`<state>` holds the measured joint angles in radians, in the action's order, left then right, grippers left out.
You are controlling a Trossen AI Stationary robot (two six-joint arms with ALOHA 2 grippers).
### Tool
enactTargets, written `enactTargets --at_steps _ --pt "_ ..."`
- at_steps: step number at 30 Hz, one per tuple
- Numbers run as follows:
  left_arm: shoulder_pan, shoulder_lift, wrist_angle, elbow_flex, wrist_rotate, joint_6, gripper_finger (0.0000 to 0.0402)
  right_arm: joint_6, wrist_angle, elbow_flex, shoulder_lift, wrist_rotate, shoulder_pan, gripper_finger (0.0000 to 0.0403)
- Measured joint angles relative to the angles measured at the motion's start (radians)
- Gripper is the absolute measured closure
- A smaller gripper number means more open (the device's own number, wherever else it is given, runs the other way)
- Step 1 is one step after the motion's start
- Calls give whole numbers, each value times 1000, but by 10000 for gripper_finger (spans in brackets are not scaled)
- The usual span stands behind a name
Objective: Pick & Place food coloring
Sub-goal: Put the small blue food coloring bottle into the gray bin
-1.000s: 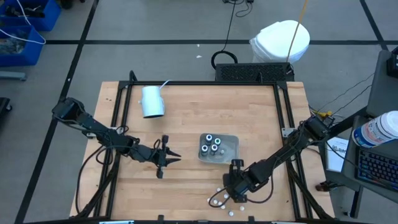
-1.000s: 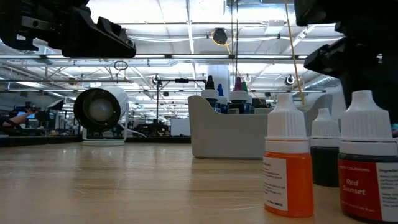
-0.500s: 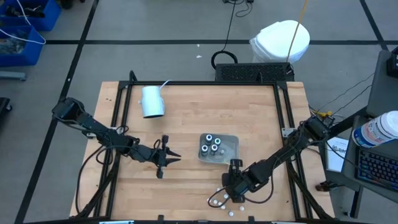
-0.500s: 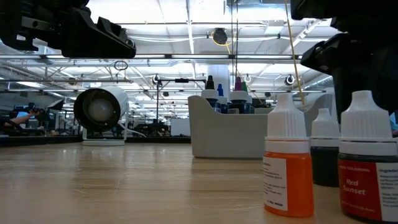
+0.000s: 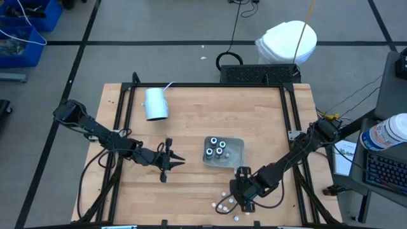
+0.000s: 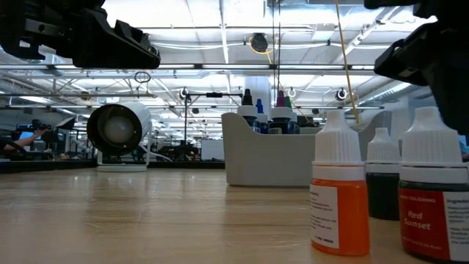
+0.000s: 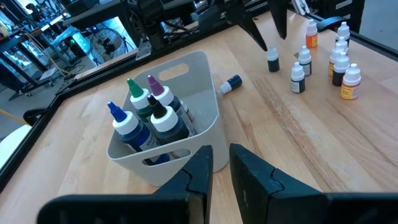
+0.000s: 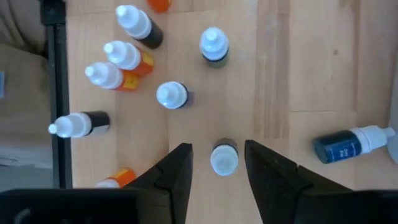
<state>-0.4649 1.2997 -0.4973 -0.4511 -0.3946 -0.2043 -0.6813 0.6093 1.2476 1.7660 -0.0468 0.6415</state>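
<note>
Pale wood covers the table [image 5: 191,108] in front of you, and at its far left a pale blue cup [image 5: 155,104] lies on its side, well apart from everything else. Your left gripper [image 5: 173,161] waits near the middle with its fingers drawn almost together, holding nothing. Just to its right stands the grey tray [image 5: 234,152], with four capped bottles [image 7: 147,114] standing upright inside. Between that tray and the front edge sit the loose food coloring bottles [image 5: 224,205], most upright, and one blue bottle [image 8: 347,144] lies tipped over beside them. Your right gripper [image 8: 217,163] hangs directly over that cluster, fingers spread on either side of one white-capped bottle [image 8: 224,156], not clamped on it; other bottles crowd close beyond it.
</note>
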Motion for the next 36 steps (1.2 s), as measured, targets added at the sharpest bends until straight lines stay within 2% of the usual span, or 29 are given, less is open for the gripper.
enactTargets --at_steps 10,15,30,36 --pt "0 0 0 0 0 4 339 -18 8 0 0 -64 52 243" --pt "0 0 0 0 0 3 339 -17 0 0 0 -137 62 243" --pt "0 0 0 0 0 -2 339 -14 12 0 48 -134 61 243" --pt "0 0 0 0 0 -2 339 -14 -70 -39 48 -133 61 246"
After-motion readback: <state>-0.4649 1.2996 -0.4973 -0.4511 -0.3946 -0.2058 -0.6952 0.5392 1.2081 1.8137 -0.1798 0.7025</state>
